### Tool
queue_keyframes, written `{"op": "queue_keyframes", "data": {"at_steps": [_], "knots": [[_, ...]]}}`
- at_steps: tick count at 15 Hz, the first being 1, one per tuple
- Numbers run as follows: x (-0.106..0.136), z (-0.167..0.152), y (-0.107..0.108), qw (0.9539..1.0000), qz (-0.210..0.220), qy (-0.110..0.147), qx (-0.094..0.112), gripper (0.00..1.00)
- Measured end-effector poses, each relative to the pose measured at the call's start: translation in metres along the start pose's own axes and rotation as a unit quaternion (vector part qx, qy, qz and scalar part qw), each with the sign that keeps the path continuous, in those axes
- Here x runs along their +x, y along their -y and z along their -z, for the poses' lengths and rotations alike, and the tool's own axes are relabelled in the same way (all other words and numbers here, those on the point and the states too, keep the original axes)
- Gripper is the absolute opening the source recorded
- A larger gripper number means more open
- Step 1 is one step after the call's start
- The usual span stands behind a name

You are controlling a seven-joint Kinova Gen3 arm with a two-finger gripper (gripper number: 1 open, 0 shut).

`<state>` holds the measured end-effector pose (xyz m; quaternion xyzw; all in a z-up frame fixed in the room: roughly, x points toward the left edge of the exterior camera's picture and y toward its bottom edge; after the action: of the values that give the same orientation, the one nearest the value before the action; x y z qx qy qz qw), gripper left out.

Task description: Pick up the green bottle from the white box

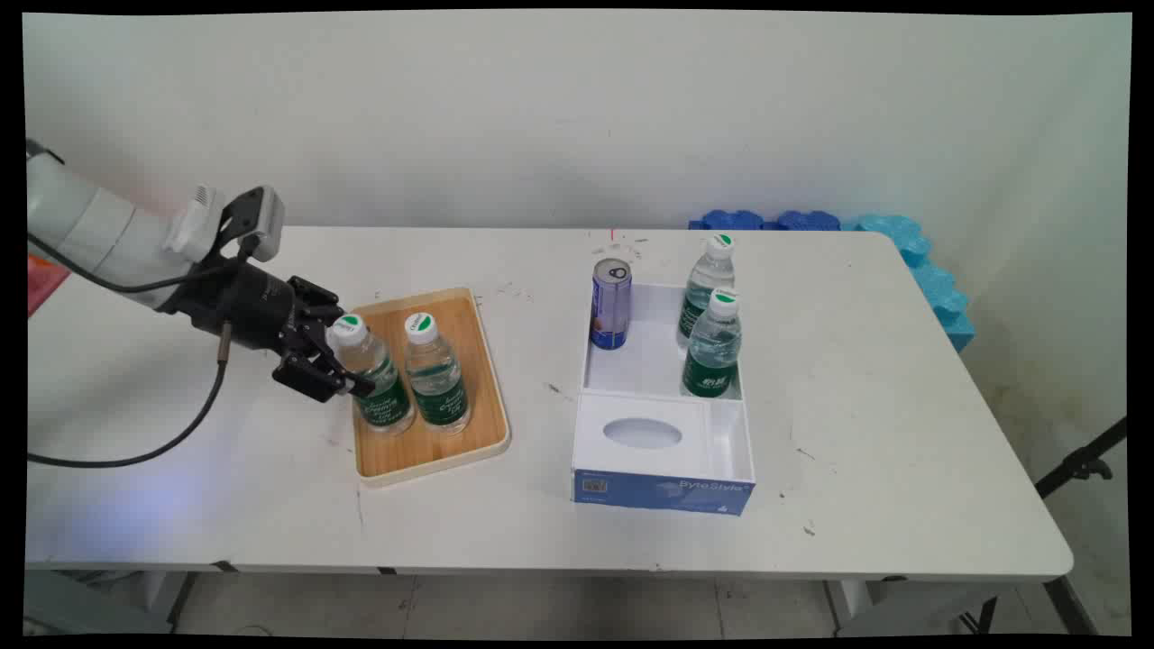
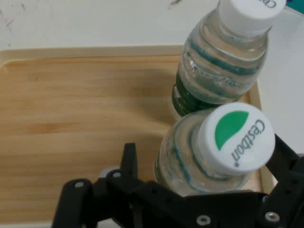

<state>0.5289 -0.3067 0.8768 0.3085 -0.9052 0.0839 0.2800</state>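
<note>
The pincer [image 1: 335, 362] stands spread around the left water bottle [image 1: 371, 379] on the wooden tray [image 1: 424, 455]; the hand view shows its "Cestbon" cap between the fingers [image 2: 129, 161]. A second bottle [image 1: 436, 376] stands just right. Farther right, a white box [image 1: 663, 442] holds a can [image 1: 610, 305] and two bottles [image 1: 712, 333].

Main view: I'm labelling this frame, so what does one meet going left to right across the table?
pincer → left tray bottle → right tray bottle → can → the two box bottles, too overlapped to order.
</note>
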Motion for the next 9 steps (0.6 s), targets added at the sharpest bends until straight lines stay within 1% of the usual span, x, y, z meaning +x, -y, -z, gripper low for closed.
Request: {"op": "queue_keyframes", "data": {"at_steps": [4, 7, 9], "knots": [[0.004, 0.003, 0.002, 0.9999, -0.007, -0.008, 0.001, 1.00], [0.013, 0.018, 0.004, 0.9999, -0.012, -0.012, 0.003, 1.00], [0.023, 0.033, 0.005, 0.9998, -0.012, -0.013, 0.003, 1.00]]}}
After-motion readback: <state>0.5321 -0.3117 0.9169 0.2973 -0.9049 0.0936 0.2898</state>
